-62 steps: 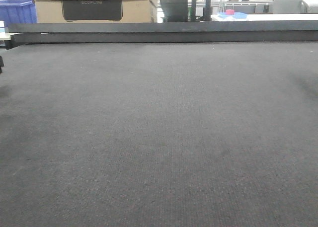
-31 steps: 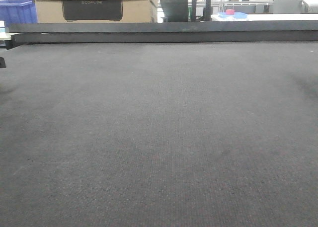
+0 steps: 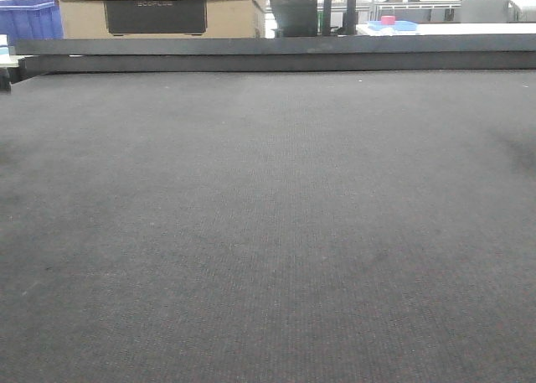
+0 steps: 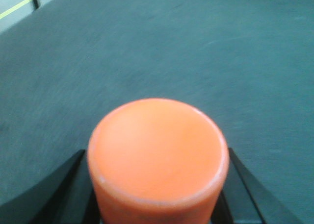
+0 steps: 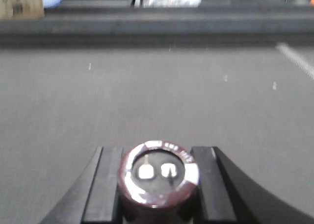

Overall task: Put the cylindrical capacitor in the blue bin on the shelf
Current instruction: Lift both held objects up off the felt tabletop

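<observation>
Mostly, a dark woven surface (image 3: pixel 268 232) stretches toward cardboard boxes (image 3: pixel 79 18).

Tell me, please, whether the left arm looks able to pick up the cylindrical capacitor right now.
Probably not: the left end effector holds an orange cylinder, and the cylindrical capacitor sits clamped in the right end effector.

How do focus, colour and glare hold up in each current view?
Front view: mat evenly lit, texture sharp; the bright strip right of the cardboard box washes out. Left wrist view: orange cylinder too close and soft, mat tinted teal. Right wrist view: cylindrical capacitor fairly sharp with glare on its rim; background blurred.
</observation>
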{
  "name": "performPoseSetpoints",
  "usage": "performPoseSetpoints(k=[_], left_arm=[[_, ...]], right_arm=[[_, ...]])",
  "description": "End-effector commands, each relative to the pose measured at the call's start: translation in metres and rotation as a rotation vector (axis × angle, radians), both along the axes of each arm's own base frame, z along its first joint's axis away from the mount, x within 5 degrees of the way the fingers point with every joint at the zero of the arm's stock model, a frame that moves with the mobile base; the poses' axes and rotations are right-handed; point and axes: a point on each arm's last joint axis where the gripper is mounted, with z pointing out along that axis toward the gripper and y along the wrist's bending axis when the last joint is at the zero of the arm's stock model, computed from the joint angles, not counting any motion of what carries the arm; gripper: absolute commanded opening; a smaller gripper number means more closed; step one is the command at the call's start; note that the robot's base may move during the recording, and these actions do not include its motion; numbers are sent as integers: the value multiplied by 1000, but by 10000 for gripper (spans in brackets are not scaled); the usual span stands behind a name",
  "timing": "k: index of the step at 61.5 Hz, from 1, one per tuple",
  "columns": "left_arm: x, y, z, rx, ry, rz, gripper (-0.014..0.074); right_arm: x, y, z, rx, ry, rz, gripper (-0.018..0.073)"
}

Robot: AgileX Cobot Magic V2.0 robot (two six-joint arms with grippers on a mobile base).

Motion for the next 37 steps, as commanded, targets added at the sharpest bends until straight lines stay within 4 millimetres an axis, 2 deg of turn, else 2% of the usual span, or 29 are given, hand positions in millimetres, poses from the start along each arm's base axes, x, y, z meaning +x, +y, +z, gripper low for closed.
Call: performPoseSetpoints(k=[1, 15, 19, 26, 37], left_arm=[[-9, -9, 37, 33, -1, -56, -111], [-41, -36, 114, 53, 84, -155, -111], [-51, -42, 130, 54, 98, -175, -111], [-74, -47, 161, 54, 82, -201, -111], [-121, -41, 199, 53, 55, -204, -111]], right_arm=[[-8, 2, 16, 5, 53, 22, -162], [-25, 19, 65, 28, 219, 119, -162], [-33, 25, 80, 27, 228, 150, -162], [-53, 33, 104, 22, 180, 190, -162], [-100, 37, 136, 16, 98, 229, -162]])
